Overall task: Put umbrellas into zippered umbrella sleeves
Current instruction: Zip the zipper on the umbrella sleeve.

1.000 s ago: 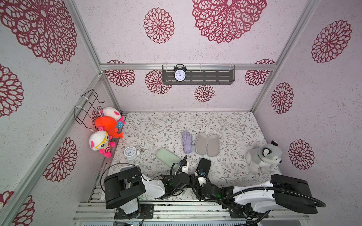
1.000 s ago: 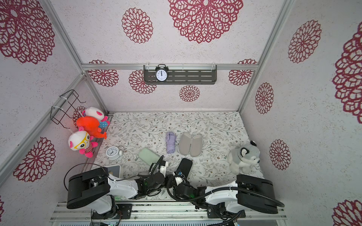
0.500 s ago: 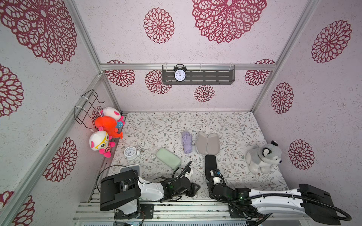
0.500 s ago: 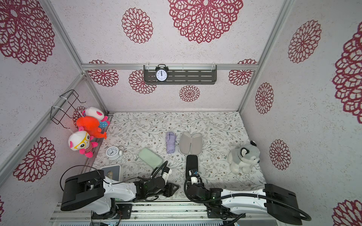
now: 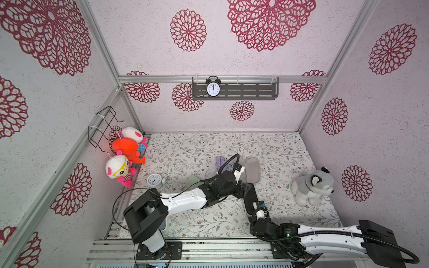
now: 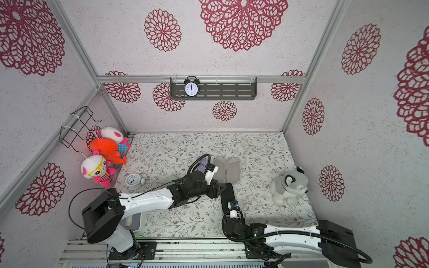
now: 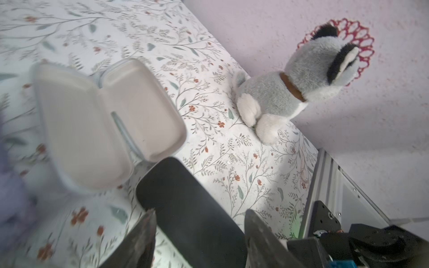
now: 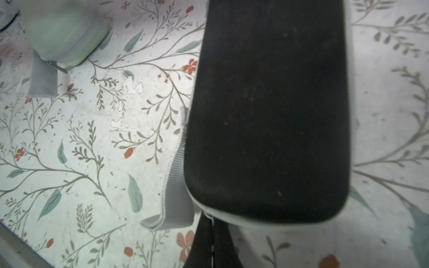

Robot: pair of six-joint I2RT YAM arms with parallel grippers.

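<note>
Near the front of the flowered table (image 5: 197, 148), we see the black sleeve (image 5: 250, 197) lying shut, shell up, lengthwise away from the robot. What it holds we cannot tell, since the shell hides the inside. Our right gripper (image 8: 210, 222) has its 2 fingers (image 8: 202, 243) pressed together on the near end of that sleeve, pinching it at the pale rim, beside a grey ribbed strap (image 8: 177, 185) that lies flat on the table against the sleeve's side. Our left gripper (image 7: 200, 212) stands over the sleeve's far part with its 2 fingers (image 7: 139, 243) spread; whether they touch the black shell we cannot tell.

Just beyond the black sleeve lies the open sleeve (image 7: 76, 130), folded out flat, its 2 halves showing only grey lining. The lilac umbrella (image 5: 220, 162) lies on the table just beside it, outside any sleeve, partly hidden by the left arm (image 5: 185, 201). The green sleeve (image 8: 62, 30) lies shut on the left arm's side, apart from the black one; its contents are hidden. On the back wall a dark shelf (image 5: 255, 89) holds 1 alarm clock (image 5: 213, 88), and a wire basket (image 5: 102, 125) hangs on the side wall above 3 plush toys (image 5: 126, 148).
</note>
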